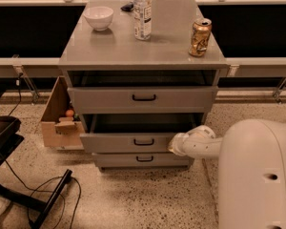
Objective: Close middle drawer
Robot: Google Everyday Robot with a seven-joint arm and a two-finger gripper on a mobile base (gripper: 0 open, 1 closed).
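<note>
The gripper sits against the right end of the middle drawer, whose front runs toward 9 o'clock; its opening I cannot tell. Closing likely means pushing toward 12 o'clock.
</note>
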